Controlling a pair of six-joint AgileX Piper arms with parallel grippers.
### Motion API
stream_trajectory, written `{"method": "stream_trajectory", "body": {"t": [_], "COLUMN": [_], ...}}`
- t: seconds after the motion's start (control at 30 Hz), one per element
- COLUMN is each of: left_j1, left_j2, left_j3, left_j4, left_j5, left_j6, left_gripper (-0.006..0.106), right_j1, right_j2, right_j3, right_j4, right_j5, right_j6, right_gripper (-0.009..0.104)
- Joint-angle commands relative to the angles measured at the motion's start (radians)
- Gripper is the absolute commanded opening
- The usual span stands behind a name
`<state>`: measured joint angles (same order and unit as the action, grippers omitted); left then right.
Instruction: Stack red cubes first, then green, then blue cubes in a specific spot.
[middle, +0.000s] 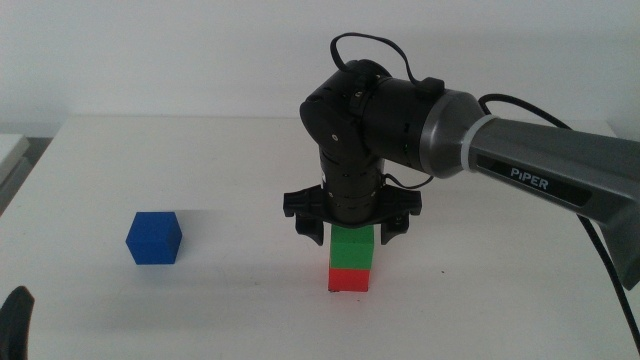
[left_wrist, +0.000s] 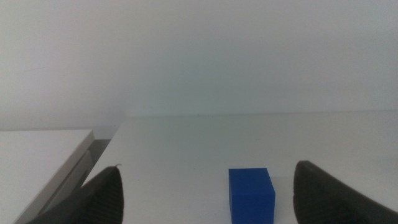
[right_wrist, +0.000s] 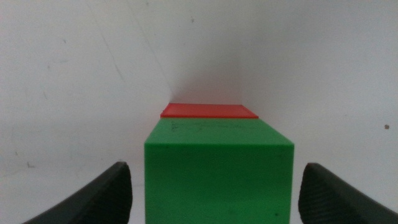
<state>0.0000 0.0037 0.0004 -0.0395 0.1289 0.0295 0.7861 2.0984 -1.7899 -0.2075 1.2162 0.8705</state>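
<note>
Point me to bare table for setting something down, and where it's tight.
Free: the patch between the blue cube and the green cube stacked on the red cube, plus the table behind the blue cube. Crowded: around the stack, where the right gripper straddles the green cube, open. The left gripper waits near the bottom-left corner.

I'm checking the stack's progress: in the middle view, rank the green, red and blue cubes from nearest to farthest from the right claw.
1. Solid green cube, between the open right claw jaws.
2. Solid red cube, directly beneath the green.
3. Solid blue cube, alone, far left on the table.
</note>
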Motion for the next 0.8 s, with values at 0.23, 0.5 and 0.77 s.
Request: {"method": "stream_trajectory", "body": {"t": [0.23,0.5,0.77], "left_j1": [0.0,0.0,0.0], "left_j2": [-0.004,-0.004,-0.004], "left_j3": [0.0,0.0,0.0], "left_j4": [-0.001,-0.001,-0.001], "left_j5": [-0.012,-0.012,-0.012], "left_j6": [-0.003,-0.003,-0.004], "left_gripper": [0.094,0.094,0.094], "right_j1": [0.031,0.041,0.041], "right_j2": [-0.192,-0.633,-1.178], "right_j3": [-0.005,0.27,0.71], "right_j4": [-0.023,0.0,0.074], "right_j5": [0.005,-0.012,-0.158], "right_j6": [-0.16,-0.379,-0.567], "right_gripper": [0.093,0.093,0.093]}}
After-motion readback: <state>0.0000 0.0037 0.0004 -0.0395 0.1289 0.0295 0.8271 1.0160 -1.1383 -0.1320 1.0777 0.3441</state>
